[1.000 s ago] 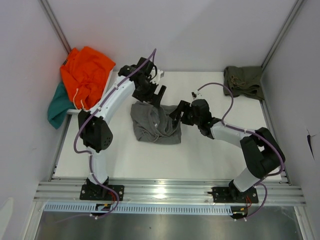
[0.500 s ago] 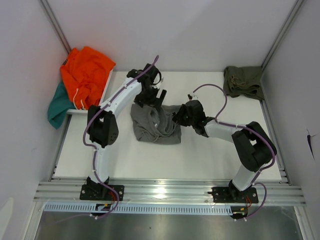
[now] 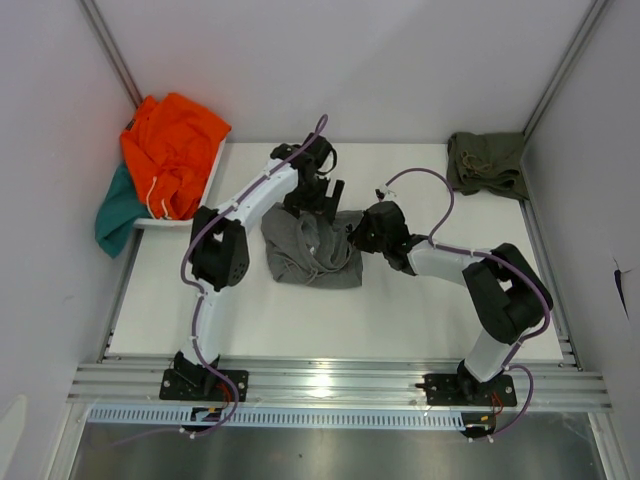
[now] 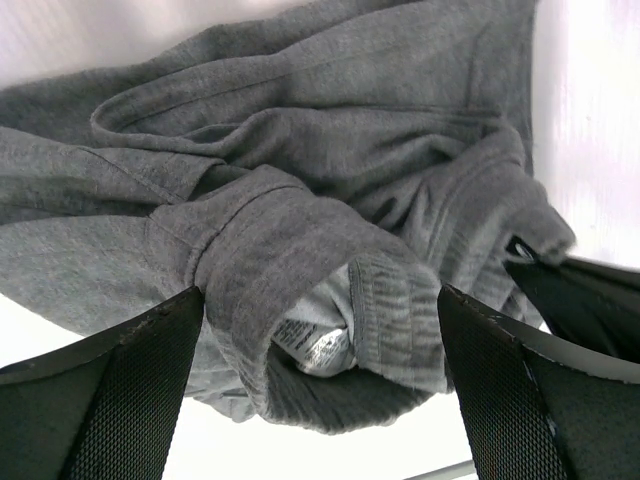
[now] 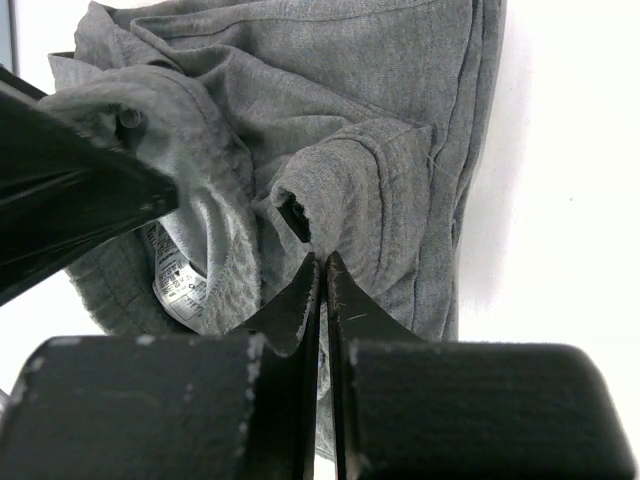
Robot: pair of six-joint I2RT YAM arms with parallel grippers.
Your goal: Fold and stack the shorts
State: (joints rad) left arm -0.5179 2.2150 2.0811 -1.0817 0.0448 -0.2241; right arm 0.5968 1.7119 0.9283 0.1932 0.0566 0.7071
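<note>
Little was done: the grey shorts [image 3: 310,250] lay crumpled, unfolded, at the middle of the table [image 3: 420,300], the left gripper [image 4: 320,295] wide over them, the right gripper [image 5: 320,260] closed at their right edge, its hold unclear, while the olive shorts [image 3: 488,163] sat folded in the far right corner.

No text that can be read.

Only one thing carries print: a small white label [image 4: 312,345] sewn inside the waistband of the grey shorts [image 4: 300,150]. The right wrist view shows the same label with several short lines of dark print, but the letters are too small and too blurred to make out. No brand, number or sign shows elsewhere.
</note>
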